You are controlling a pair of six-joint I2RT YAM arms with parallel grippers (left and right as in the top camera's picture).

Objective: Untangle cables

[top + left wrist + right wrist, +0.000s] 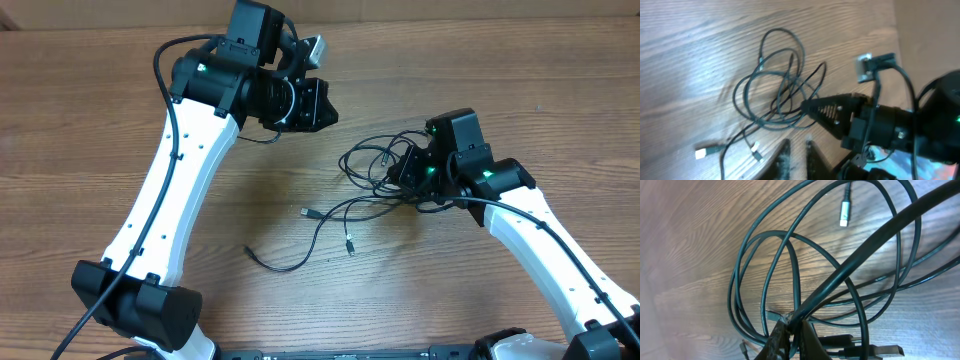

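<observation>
One cable-tangle (782, 95) — left pincer (798, 159), right pincer (793, 331)

Wood-grain table (80, 120), matt cables (855, 265) — seemingly rubbery

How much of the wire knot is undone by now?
Only a little. Done: a few plug ends lie spread out on the table. In hand: the right gripper pinches one strand of the cables. Left: most loops cross in one clump, and the left gripper holds nothing.
</observation>
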